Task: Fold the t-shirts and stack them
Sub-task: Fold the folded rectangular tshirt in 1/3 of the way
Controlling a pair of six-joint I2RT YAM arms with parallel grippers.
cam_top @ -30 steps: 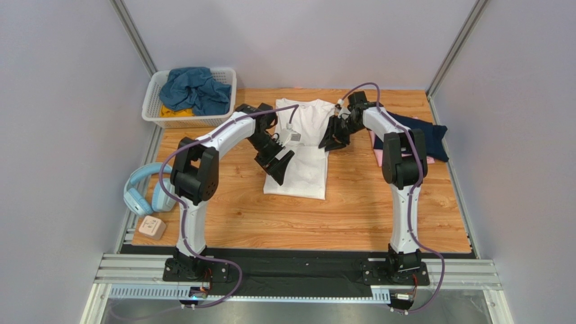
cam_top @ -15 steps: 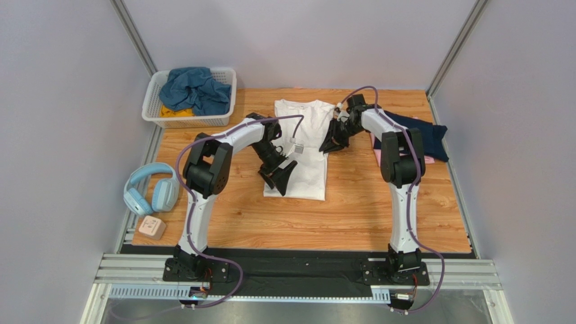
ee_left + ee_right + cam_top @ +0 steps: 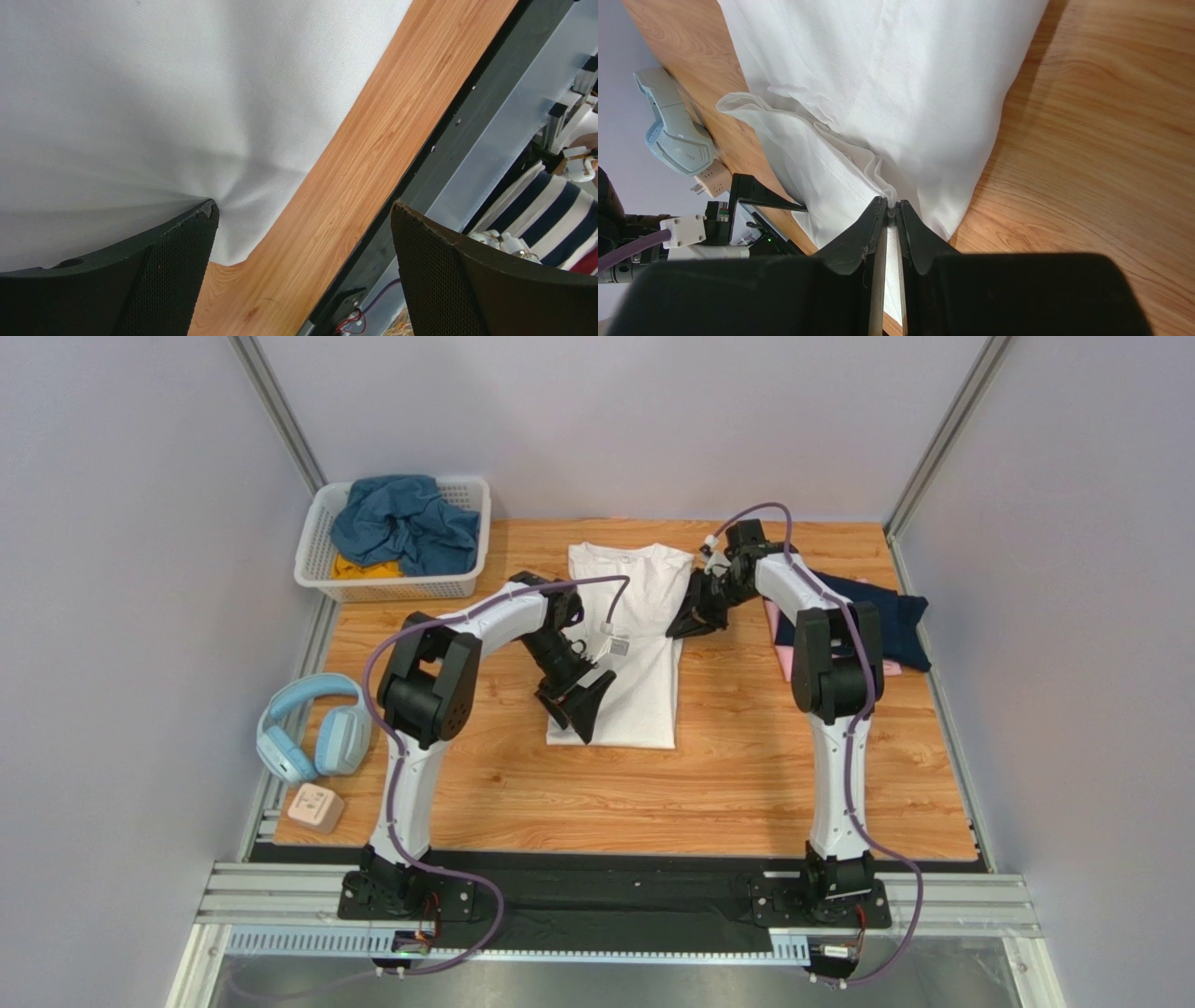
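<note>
Right wrist: R gripper [image 3: 892, 205] pinches white t-shirt [image 3: 899, 84] fold; L gripper [image 3: 303, 210] spread at hem.

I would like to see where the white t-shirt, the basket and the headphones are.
white t-shirt [image 3: 638, 703], top external view, on its lower part.
basket [image 3: 393, 590], top external view, on its near wall.
headphones [image 3: 285, 752], top external view, on one ear cup.
</note>
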